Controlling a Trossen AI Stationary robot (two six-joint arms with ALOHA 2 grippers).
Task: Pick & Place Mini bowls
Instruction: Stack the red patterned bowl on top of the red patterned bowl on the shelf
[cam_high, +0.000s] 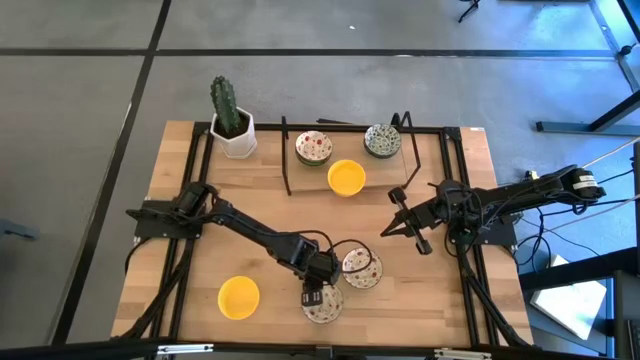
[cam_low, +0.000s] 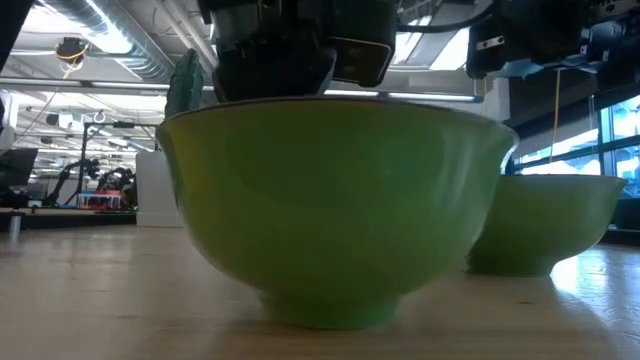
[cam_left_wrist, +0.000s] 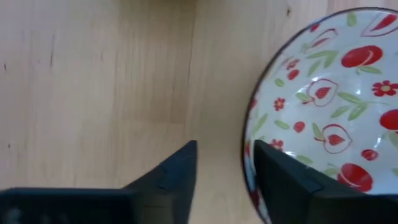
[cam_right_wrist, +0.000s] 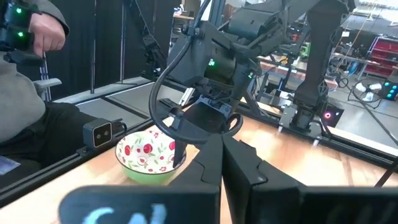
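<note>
From above, the left hand (cam_high: 318, 297) reaches down over a red-speckled bowl (cam_high: 323, 306) at the front edge of the wooden tabletop (cam_high: 270, 190). A second speckled bowl (cam_high: 361, 267) sits just beside it, toward the right arm. A plain yellow bowl (cam_high: 239, 297) lies near the front left, another yellow bowl (cam_high: 346, 177) sits mid-tabletop, and two patterned bowls rest at the back: a red-speckled one (cam_high: 314, 148) and a green-grey one (cam_high: 382, 140). A cactus in a white pot (cam_high: 232, 122) stands at the back left corner. The right hand (cam_high: 402, 213) waits over the middle right, away from any bowl.

At table height, a green-sided bowl (cam_low: 335, 205) fills the frame, another bowl (cam_low: 545, 222) behind it to the right; dark arm parts hang above them.

In the left wrist view, the left hand's fingers (cam_left_wrist: 171, 177) stand apart, straddling the rim of the fruit-patterned bowl (cam_left_wrist: 323, 106), one finger outside, one inside.

In the right wrist view, the right hand's fingers (cam_right_wrist: 242, 171) are pressed together with nothing between them. Beyond them the left arm stands over the speckled bowl (cam_right_wrist: 149, 154), and a person's hand (cam_right_wrist: 46, 31) shows past the tabletop edge.
</note>
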